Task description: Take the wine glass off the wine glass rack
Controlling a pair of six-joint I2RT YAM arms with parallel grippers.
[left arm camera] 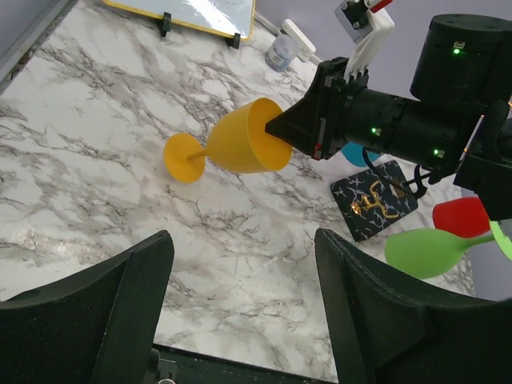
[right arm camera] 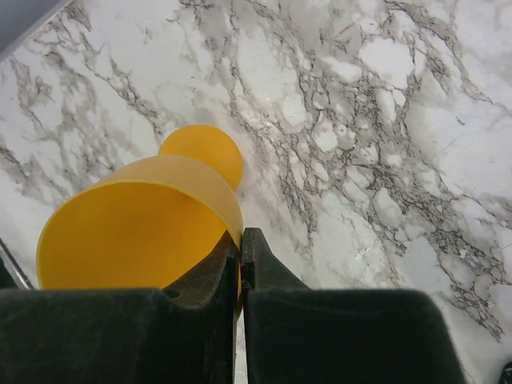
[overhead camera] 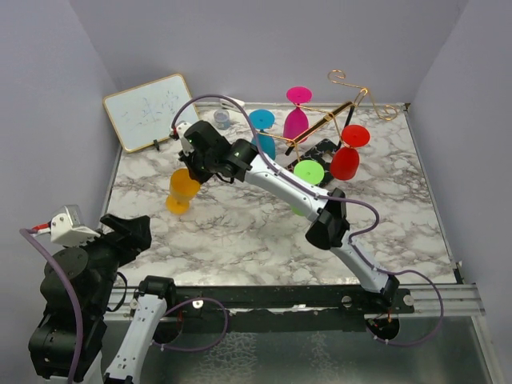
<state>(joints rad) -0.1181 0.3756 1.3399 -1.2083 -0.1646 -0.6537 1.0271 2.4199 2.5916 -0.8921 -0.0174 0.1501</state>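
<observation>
Right tool (right arm camera: 241,240), clamped on orange wine glass (right arm camera: 136,224) rim: bring tilted glass upright, seat foot on worktop (right arm camera: 384,160) before releasing; left tool (left arm camera: 244,248) agape.

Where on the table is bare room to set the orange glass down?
Bare marble spreads from the orange glass to the near edge and across the front right. Crowded: the back, round the rack with its coloured glasses.
</observation>
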